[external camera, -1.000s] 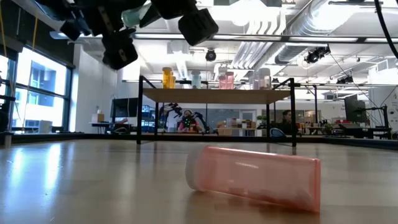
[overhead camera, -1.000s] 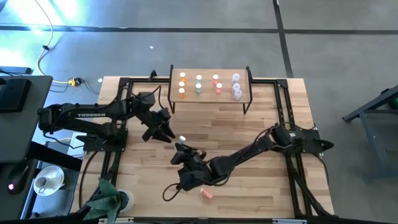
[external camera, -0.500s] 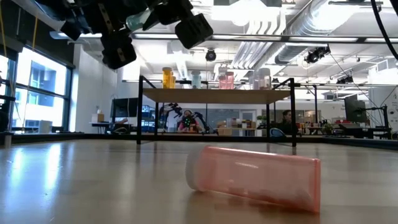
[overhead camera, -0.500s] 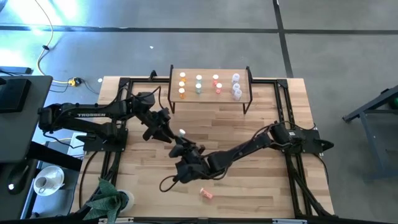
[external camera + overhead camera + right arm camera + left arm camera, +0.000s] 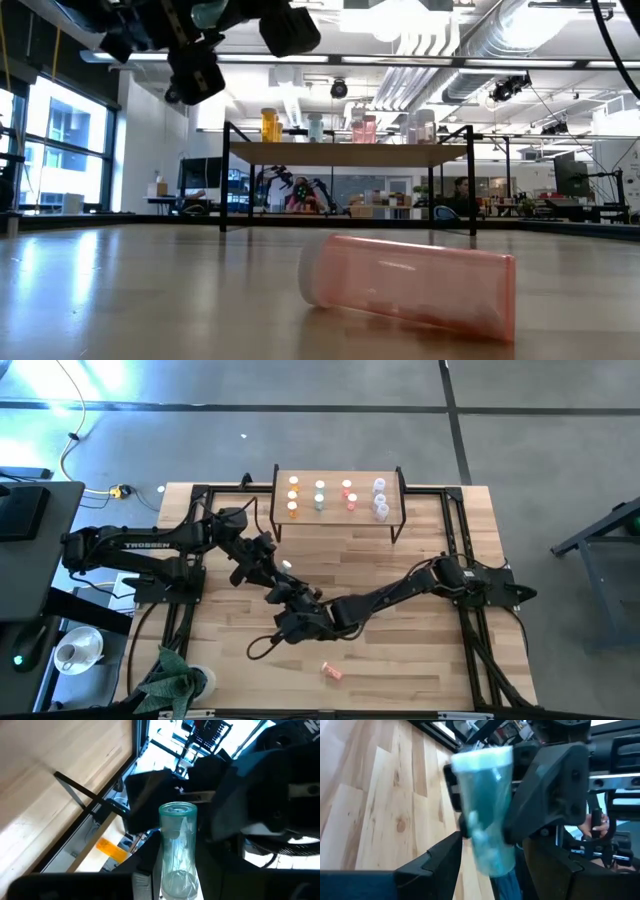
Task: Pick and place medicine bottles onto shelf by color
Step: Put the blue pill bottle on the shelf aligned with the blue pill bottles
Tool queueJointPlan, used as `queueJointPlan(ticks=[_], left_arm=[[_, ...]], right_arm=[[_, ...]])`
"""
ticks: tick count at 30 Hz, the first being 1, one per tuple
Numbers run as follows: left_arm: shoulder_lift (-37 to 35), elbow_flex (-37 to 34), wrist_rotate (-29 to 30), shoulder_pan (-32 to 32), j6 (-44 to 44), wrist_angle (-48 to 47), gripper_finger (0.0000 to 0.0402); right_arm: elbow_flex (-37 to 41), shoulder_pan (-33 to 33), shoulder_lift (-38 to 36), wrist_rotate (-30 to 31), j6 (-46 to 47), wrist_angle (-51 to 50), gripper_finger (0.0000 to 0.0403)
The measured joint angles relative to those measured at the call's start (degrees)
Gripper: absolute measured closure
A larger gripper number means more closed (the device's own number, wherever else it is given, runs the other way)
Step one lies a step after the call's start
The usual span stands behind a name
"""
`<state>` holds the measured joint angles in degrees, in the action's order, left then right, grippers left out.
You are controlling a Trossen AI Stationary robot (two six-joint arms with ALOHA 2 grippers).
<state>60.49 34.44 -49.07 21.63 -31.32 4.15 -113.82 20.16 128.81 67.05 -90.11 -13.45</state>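
Above the middle of the counter [image 5: 430, 660], the right pincer [image 5: 290, 595] pinched a green bottle [image 5: 485, 815] between the left pincer's [image 5: 268, 568] spread fingers; the left should probably clamp firmly before the right lets go.

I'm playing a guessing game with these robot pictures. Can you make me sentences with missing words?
1. The right gripper holds up a ___ bottle, close to the left gripper.
2. The pink bottle on the table is lying on its ___.
3. The other bottles all stand upright on the ___.

Missing words: green; side; shelf.
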Motion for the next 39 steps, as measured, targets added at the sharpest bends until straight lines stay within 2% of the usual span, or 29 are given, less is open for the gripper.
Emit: queueJointPlan(ticks=[4,20,32,39], left_arm=[[0.04,0.0,-0.26,0.02,-0.23,1.35,0.0202],[0.11,0.0,-1.47,0.04,-1.29,1.67,0.0205],[0.15,0.0,-1.28,0.07,0.18,1.33,0.0293],[0.15,0.0,-1.32,0.07,0.4,1.52,0.0309]], right_arm=[[-0.04,-0.07,0.0,-1.73,-0.13,-0.74,0.0325],[-0.11,-0.3,0.0,-1.16,-0.42,-0.57,0.0325],[-0.13,-0.24,-0.02,-0.73,-0.87,-0.81,0.0325],[-0.13,-0.24,-0.02,-0.68,-4.91,-0.7,0.0324]])
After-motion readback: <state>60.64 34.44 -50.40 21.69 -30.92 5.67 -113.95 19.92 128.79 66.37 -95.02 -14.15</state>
